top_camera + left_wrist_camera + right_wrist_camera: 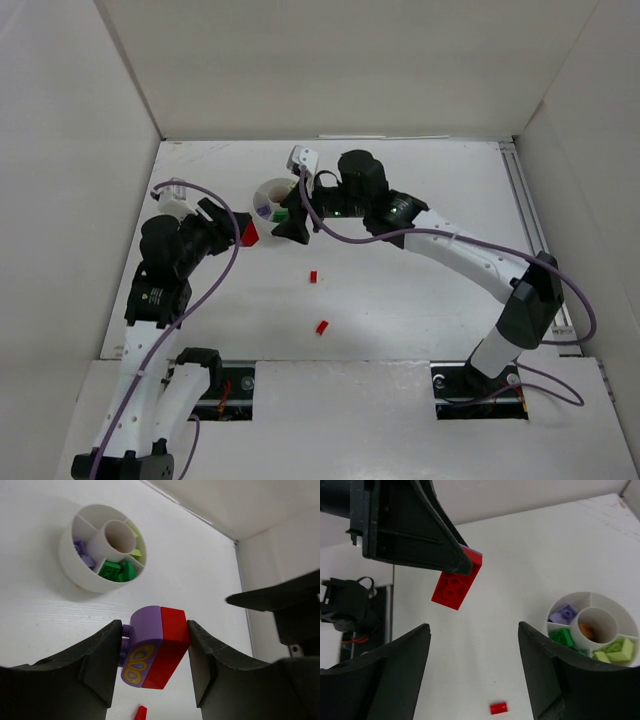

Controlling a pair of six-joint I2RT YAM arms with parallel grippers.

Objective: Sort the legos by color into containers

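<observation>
My left gripper (155, 630) is shut on a joined pair of legos (155, 650): a lavender brick with a yellow pattern stuck to a red brick. It holds the pair above the table, just left of the round white tub (268, 186). The right wrist view shows the red brick (455, 586) from its hollow underside, under the left fingers. My right gripper (474, 627) stands open and empty beside the tub (600, 598), near the held pair. The compartments (111, 571) hold lavender, green and pale yellow legos, with an orange one in the central cylinder. Two small red legos (313, 276) (322, 327) lie on the table.
White walls enclose the table on three sides. A rail (535, 215) runs along the right edge. Both arm bases and their cables sit at the near edge. One loose red brick (498, 708) lies below my right fingers.
</observation>
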